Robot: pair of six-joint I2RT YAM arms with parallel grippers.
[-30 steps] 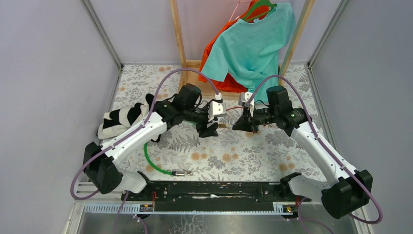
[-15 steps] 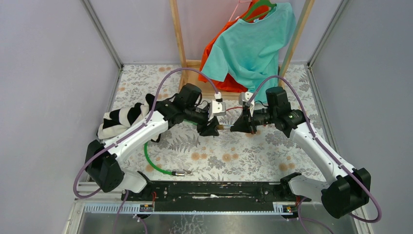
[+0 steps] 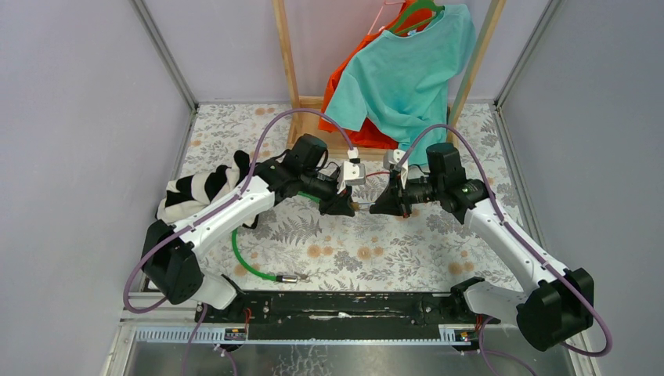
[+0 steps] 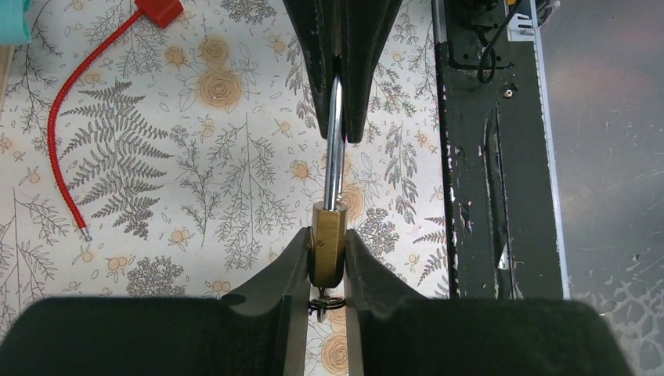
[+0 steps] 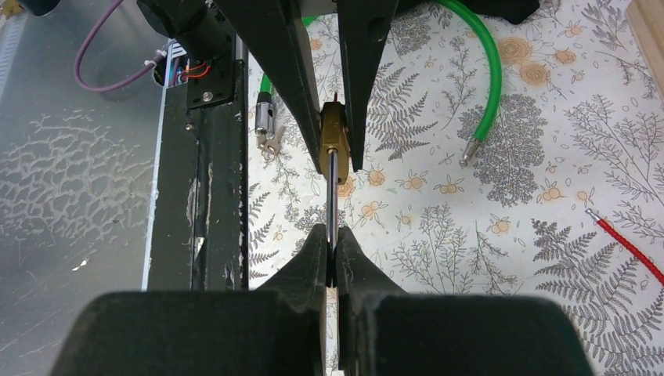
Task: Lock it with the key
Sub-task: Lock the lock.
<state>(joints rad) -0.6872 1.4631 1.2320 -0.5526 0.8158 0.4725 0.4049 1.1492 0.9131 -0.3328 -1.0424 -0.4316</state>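
A small brass padlock hangs in mid-air above the floral table, between my two grippers. My left gripper is shut on its brass body, a pad pressed against each side. Just below the body, between those fingers, shows a key on a dark ring; it sits at the lock's bottom end. My right gripper is shut on the chrome shackle, which runs straight from the padlock. In the top view the two grippers meet tip to tip at the padlock.
A green cable with a metal end lies front left, loose keys beside it. A red cable lies on the cloth. A striped garment sits left. A wooden rack with a teal shirt stands behind.
My left gripper has closed from open onto the padlock body. Both arms have drawn slightly closer together; the right gripper kept its hold on the shackle.
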